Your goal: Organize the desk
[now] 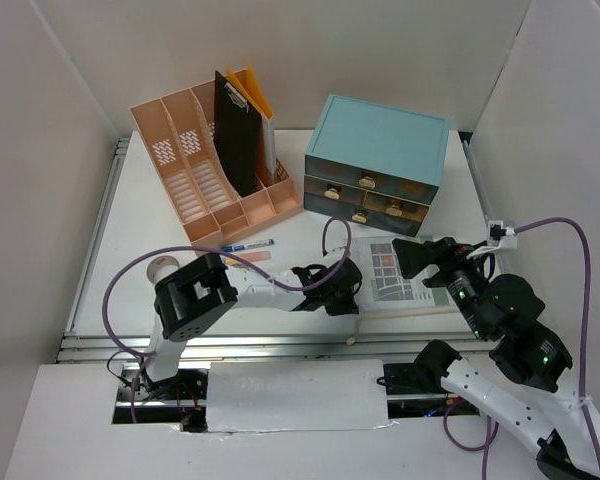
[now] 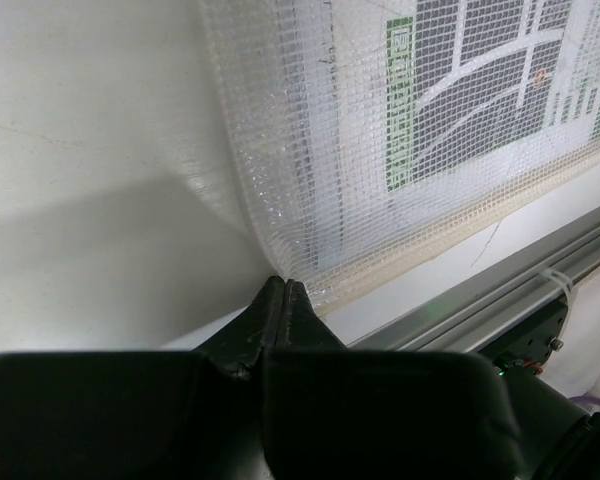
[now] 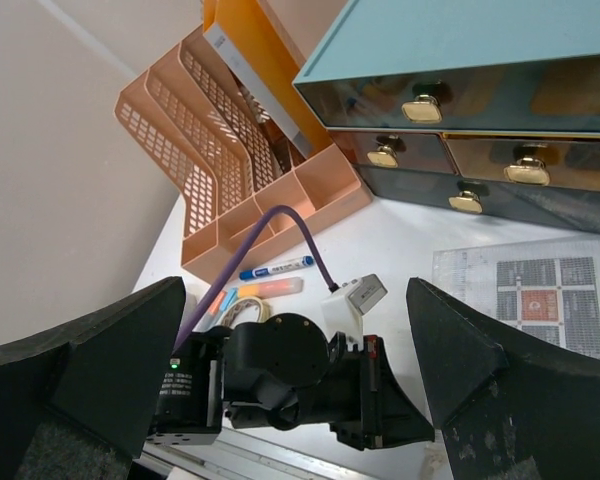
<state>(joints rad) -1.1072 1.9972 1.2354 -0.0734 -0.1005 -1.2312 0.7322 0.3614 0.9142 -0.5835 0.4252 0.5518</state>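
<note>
Left pincer (image 2: 283, 285) clenched on corner of half-cropped mesh pouch (image 2: 400, 150); right pincer (image 3: 295, 290) agape.

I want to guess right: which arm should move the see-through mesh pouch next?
Left, probably. The left end effector is shut on the mesh pouch at its corner, and that edge curls up off the desk. The right end effector is open, hanging above the pouch and holding nothing.
</note>
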